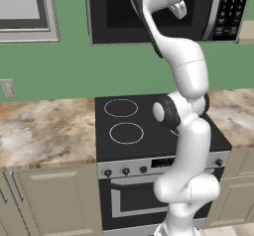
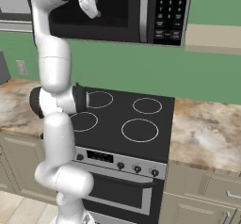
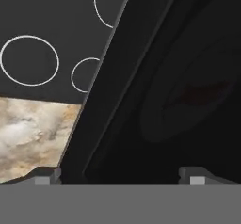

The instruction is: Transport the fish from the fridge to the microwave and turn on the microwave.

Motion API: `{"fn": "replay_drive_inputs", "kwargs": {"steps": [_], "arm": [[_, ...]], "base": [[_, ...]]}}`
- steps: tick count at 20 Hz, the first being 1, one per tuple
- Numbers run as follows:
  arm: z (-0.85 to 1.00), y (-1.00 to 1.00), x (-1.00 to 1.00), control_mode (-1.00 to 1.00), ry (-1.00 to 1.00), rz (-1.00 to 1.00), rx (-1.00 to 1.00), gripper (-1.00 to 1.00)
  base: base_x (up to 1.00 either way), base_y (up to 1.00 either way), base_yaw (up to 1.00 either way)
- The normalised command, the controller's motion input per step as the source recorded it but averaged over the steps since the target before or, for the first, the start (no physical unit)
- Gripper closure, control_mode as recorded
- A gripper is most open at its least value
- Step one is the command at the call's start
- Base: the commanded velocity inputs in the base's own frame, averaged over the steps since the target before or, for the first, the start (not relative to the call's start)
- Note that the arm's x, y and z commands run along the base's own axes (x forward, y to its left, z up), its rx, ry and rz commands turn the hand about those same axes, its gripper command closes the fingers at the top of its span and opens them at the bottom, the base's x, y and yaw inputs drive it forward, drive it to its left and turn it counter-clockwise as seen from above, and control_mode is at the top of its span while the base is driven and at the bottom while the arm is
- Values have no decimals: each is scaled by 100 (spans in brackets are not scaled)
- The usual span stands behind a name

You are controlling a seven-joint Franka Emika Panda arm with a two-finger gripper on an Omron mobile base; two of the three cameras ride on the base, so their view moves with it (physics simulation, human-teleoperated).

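Observation:
The microwave (image 1: 114, 12) hangs above the stove, its keypad (image 1: 229, 9) on the right; in the right base view the microwave (image 2: 122, 6) sits at the top. My arm reaches up in front of its closed dark door. In the hand view my gripper (image 3: 120, 177) is open, with nothing between its fingertips (image 3: 47, 176). It looks past the microwave's lower edge (image 3: 141, 77) and through the door's window into the dark cavity. There a dim reddish elongated shape, the fish (image 3: 202, 93), lies on a faint round plate. The fridge is out of view.
The black four-ring stove (image 1: 134, 126) stands below the microwave, with knobs and an oven handle on its front. Marbled counter (image 1: 44, 131) runs on both sides of it. A wall outlet (image 1: 8, 88) is at the left. Cabinets sit under the counter.

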Motion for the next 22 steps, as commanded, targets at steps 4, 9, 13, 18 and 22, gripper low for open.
{"fn": "replay_drive_inputs", "kwargs": {"steps": [4,9,13,18,22], "arm": [[-100,-31,-25,-100,10,65,32,-100],[-100,-18,-100,-100,0,44,21,-100],[-100,-4,-100,-100,18,22,15,-100],[-23,0,-100,-100,77,18,43,-100],[5,0,-93,-100,89,28,38,-100]], "base": [[0,0,0],[0,0,0],[0,0,0],[0,0,0],[0,0,0]]}}
